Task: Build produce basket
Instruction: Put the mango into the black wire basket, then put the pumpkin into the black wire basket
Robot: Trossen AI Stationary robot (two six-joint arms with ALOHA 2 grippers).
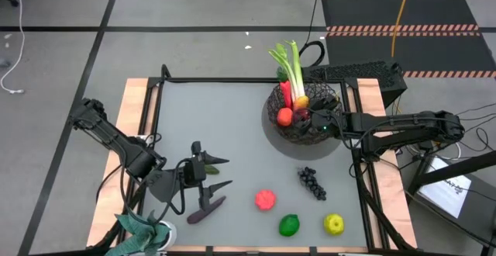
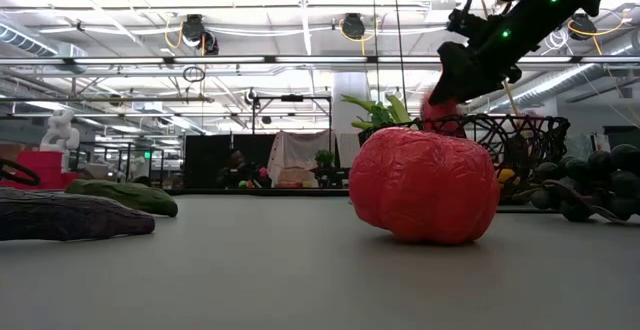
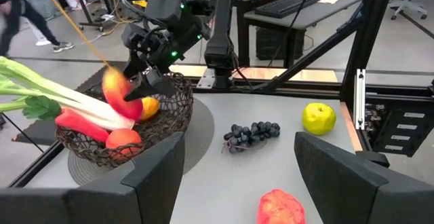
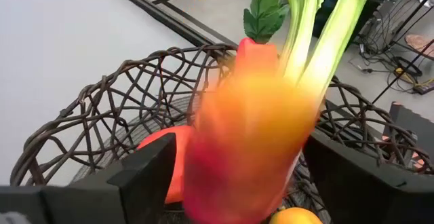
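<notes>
Several items loaded: the basket (image 1: 304, 115) at the table's far right already carries a leek (image 1: 291, 67), a carrot (image 3: 83, 125) and an orange fruit (image 1: 285, 116), the long leek leaning out over the rim because it cannot lie flat inside.
Right gripper (image 3: 139, 88): over the basket's mouth, fingers open, letting go of a red-and-yellow fruit (image 3: 119, 94); released above the rim, probably so it can drop onto the pile rather than beside it.
Fruit in the right wrist view: it fills the gap between the two fingers, just above the mesh wall and in front of the leek stalks.
Left gripper (image 1: 215, 174): waiting near the table's front left, fingers part open and empty, near a dark eggplant (image 1: 205, 209).
Left on the table: a red fruit (image 1: 265, 199), a green fruit (image 1: 289, 225), a yellow fruit (image 1: 334, 224) and dark grapes (image 1: 311, 181), all apart from the basket along the front.
Progress: judged partway, with roughly half the produce loaded.
Bystander: a teal leafy plant (image 1: 143, 231) at the front left corner.
Risk: the pile sits high, so a dropped fruit could roll off.
</notes>
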